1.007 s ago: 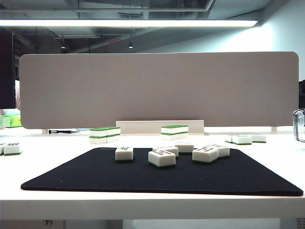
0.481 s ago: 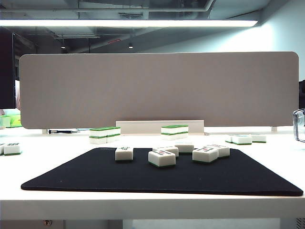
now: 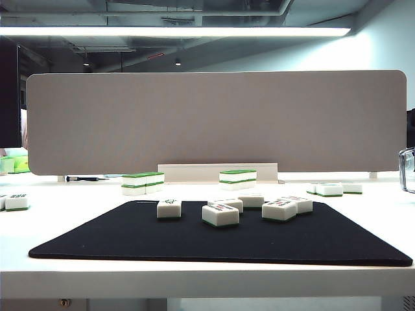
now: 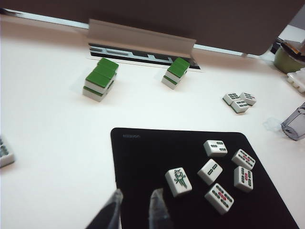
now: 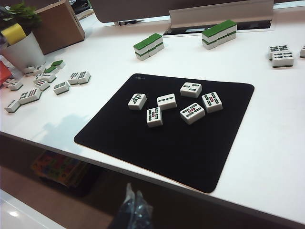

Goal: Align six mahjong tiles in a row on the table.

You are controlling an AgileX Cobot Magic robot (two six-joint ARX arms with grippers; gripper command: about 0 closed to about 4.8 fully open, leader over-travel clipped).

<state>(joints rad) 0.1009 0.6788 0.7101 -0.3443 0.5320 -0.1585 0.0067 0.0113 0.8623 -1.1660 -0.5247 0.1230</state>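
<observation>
- The six small white mahjong tiles with thin green bases lie scattered face-up on the thin black rectangular mat, just ahead of the left claw, whose two dark fingers hang slightly parted short of the mat's near edge, grasping nothing.
- The right claw sits higher than the counter's top, well apart from the tiles; whether it is clenched cannot be told.
- Seen from the exterior camera, tiles and mat are unchanged from a second ago.
- The wide white counter also carries green-topped stacked tiles before a grey upright divider panel.
</observation>
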